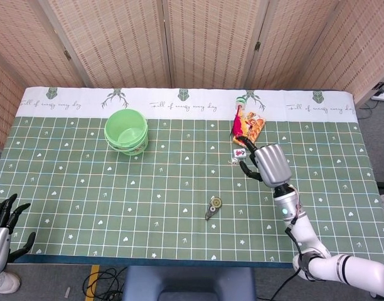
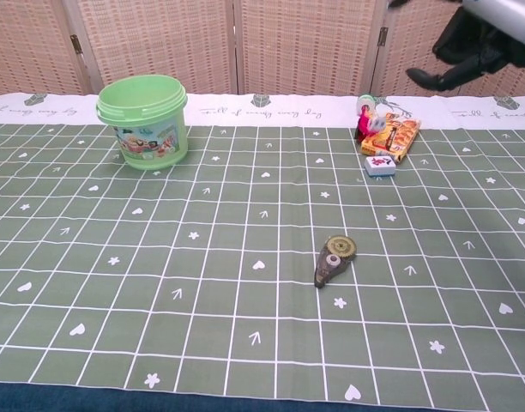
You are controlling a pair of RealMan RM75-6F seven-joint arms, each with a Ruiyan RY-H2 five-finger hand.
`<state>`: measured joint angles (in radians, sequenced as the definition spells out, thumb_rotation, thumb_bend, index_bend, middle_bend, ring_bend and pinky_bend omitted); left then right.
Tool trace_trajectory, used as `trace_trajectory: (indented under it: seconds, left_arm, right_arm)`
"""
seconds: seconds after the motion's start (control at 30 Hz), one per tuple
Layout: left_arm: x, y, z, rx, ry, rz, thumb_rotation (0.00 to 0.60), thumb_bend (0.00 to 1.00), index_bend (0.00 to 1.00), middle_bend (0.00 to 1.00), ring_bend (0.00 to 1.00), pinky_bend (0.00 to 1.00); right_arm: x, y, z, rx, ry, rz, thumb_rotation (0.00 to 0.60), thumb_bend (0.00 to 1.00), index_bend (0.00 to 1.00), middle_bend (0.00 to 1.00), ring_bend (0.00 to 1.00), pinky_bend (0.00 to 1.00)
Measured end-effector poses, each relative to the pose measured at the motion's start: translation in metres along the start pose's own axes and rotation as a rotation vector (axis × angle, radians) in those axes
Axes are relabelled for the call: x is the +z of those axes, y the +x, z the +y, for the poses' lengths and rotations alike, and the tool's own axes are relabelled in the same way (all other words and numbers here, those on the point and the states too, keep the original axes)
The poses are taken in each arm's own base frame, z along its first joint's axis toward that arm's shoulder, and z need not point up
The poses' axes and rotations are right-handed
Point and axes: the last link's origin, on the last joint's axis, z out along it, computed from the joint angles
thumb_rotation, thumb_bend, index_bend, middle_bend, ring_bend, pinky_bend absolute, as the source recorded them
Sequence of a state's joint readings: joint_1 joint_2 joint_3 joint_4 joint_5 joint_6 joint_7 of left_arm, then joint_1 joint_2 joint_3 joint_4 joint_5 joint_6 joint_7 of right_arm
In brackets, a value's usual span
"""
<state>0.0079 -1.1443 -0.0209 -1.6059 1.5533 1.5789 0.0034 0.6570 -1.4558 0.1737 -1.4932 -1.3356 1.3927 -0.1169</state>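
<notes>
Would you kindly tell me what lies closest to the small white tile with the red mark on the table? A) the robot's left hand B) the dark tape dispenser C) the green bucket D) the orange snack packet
D: the white tile sits just in front of the orange snack packet, while the green bucket and the tape dispenser lie much farther off.
</notes>
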Motion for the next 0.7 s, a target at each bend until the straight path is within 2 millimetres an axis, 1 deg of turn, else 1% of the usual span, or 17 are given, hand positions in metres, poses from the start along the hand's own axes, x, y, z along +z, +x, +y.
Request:
trace_trajectory:
  seconds: [0.1, 0.23, 0.43, 0.47, 0.57, 0.63, 0.67, 0.7]
  left_arm:
    - [0.0, 0.0, 0.0, -0.001, 0.003, -0.001, 0.6, 0.39, 0.2, 0.02, 0.02, 0.09]
    - [0.0, 0.0, -0.001, 0.001, 0.006, -0.001, 0.6, 0.39, 0.2, 0.02, 0.03, 0.09]
    - [-0.001, 0.001, -0.005, 0.004, 0.016, 0.002, 0.6, 0.39, 0.2, 0.02, 0.03, 0.09]
    - [-0.001, 0.002, -0.005, 0.004, 0.017, 0.002, 0.6, 0.39, 0.2, 0.02, 0.03, 0.09]
    - [-0.001, 0.002, -0.006, 0.006, 0.02, 0.003, 0.6, 0.39, 0.2, 0.02, 0.03, 0.09]
    - [-0.001, 0.003, -0.007, 0.008, 0.022, 0.003, 0.6, 0.39, 0.2, 0.02, 0.02, 0.09]
    - [-0.001, 0.003, -0.007, 0.009, 0.023, 0.003, 0.6, 0.39, 0.2, 0.02, 0.02, 0.09]
    - [-0.001, 0.003, -0.007, 0.01, 0.023, 0.004, 0.6, 0.39, 0.2, 0.02, 0.03, 0.09]
  right_arm:
    - [-0.002, 0.003, 0.003, 0.008, -0.009, 0.02, 0.6, 0.31, 0.0, 0.97, 1.0, 1.0]
    - [-0.008, 0.001, 0.009, -0.033, -0.04, -0.032, 0.6, 0.31, 0.0, 0.97, 1.0, 1.0]
    - [-0.022, 0.015, 0.021, -0.112, -0.066, -0.069, 0.6, 0.31, 0.0, 0.97, 1.0, 1.0]
    - [-0.026, 0.019, 0.024, -0.128, -0.071, -0.074, 0.6, 0.31, 0.02, 0.97, 1.0, 1.0]
    - [-0.039, 0.031, 0.033, -0.169, -0.088, -0.087, 0.6, 0.31, 0.11, 0.93, 0.99, 1.0]
    - [-0.05, 0.039, 0.038, -0.195, -0.1, -0.096, 0.6, 0.31, 0.17, 0.88, 0.94, 1.0]
    - [-0.059, 0.044, 0.042, -0.212, -0.109, -0.103, 0.6, 0.31, 0.19, 0.86, 0.92, 0.99]
    - [-0.066, 0.047, 0.045, -0.224, -0.117, -0.112, 0.6, 0.31, 0.22, 0.82, 0.88, 0.96]
